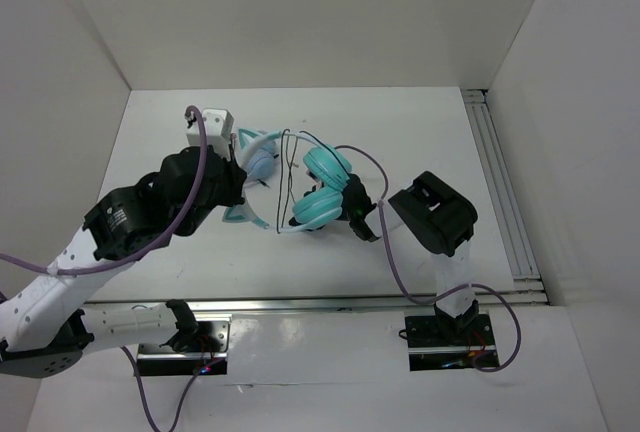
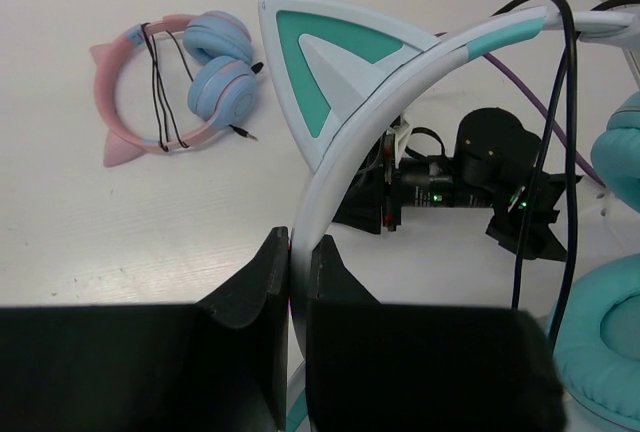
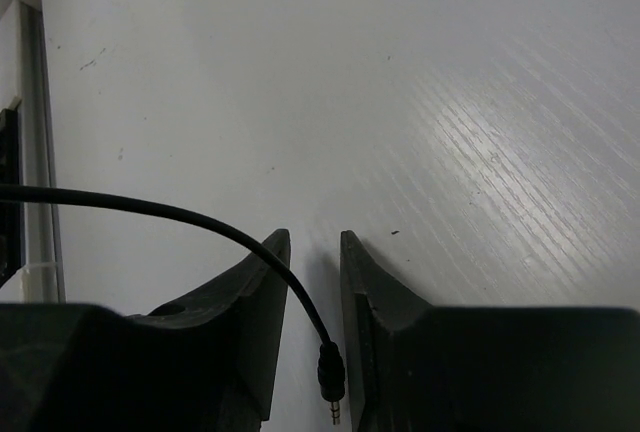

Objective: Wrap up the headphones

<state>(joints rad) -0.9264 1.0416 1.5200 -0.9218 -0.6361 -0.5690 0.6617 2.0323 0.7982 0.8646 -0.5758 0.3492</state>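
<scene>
White table (image 2: 120, 242), pink headphones (image 2: 222, 92) on it

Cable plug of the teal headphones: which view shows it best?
Right wrist: the plug sits sharp between the fingers of the right gripper. Top external shows only cable loops; left wrist shows cable crossing the headband, not its plug.

Right fingers (image 3: 250, 322): two, black, narrowly parted above the white table (image 3: 450, 102).
Cable (image 3: 150, 210): thin, black; arced over one finger and down into the gap.
Jack plug (image 3: 332, 392): seen between the fingers; it is not yet pinched.
Grey strip (image 3: 35, 152): along one table edge.
</scene>
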